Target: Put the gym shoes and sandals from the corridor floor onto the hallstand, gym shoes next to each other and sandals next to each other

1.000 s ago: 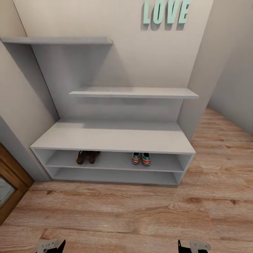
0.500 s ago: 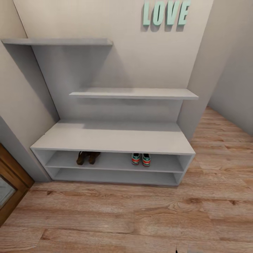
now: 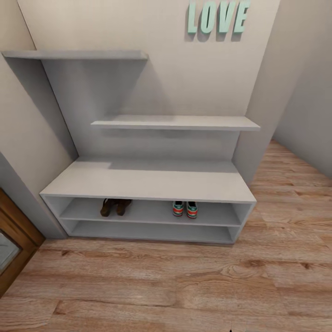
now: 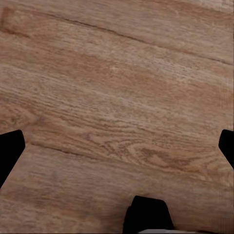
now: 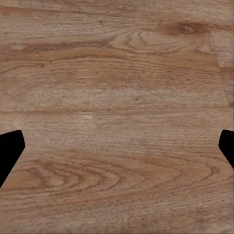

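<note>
Your grippers have dropped below the head view since earlier. Both grippers — left gripper (image 4: pixel 117 146), right gripper (image 5: pixel 117 146) — spread wide, empty; gym shoes (image 3: pixel 185 209) and sandals (image 3: pixel 114 206) lie at twelve o'clock, paired on the hallstand (image 3: pixel 147 182).

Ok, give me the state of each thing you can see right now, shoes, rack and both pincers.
gym shoes: side by side on the upper low shelf, right part.
sandals: side by side on the same shelf, left part.
hallstand: bench top bare.
corridor floor: no shoes on it.
left pincer: open, nothing between the fingers, over the floor.
right pincer: open, nothing held, over the floor.
</note>
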